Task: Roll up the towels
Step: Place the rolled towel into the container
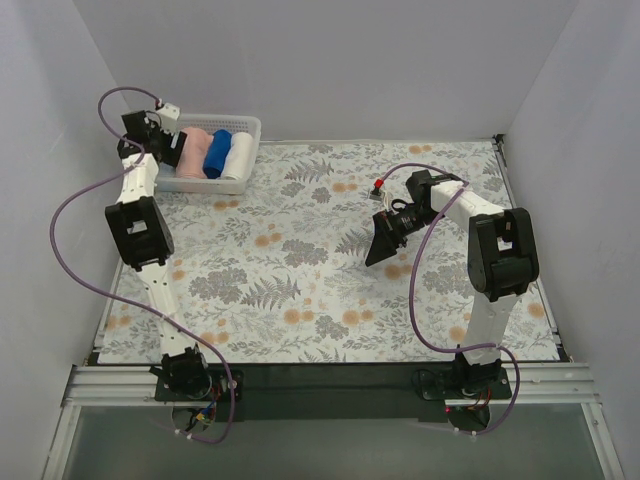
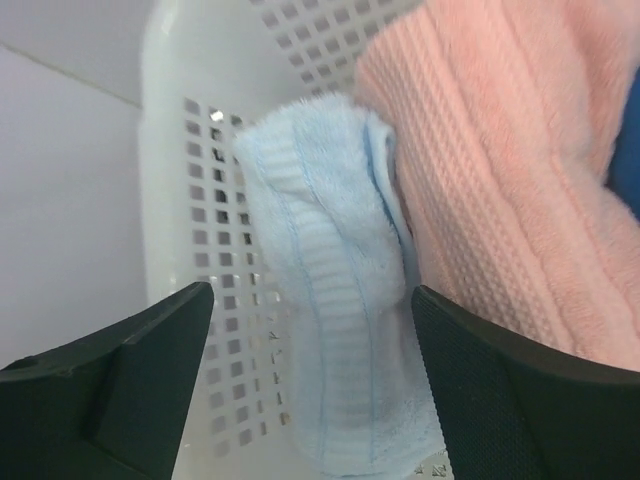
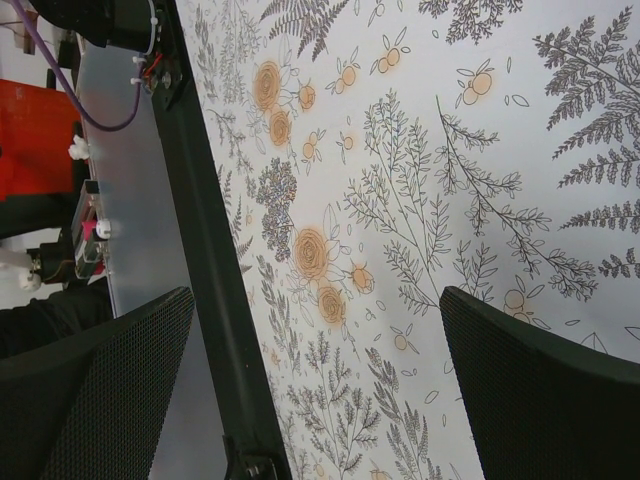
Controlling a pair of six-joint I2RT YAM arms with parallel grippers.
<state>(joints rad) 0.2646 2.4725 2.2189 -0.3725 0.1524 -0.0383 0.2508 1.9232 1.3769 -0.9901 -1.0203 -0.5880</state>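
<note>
My left pincer (image 2: 312,300) stands released astride the sky-blue towel (image 2: 320,230). Soft, light terry, likely compressible; grasp across its middle.

**Two terry towels, both rolled, lying with two others in a white perforated basket (image 1: 240,119) at the far left of the table (image 1: 300,300).**

- **Light sky-blue towel (image 2: 335,300):** a slim, loosely wound roll with a ribbed band and stitched hems. It lies against the basket's perforated wall, with its fluffy end uppermost in the left wrist view.
- **Salmon-pink towel (image 2: 500,170):** a thicker roll with a ribbed, plush surface. It presses directly against the light sky-blue towel's side, further from the wall.
</note>
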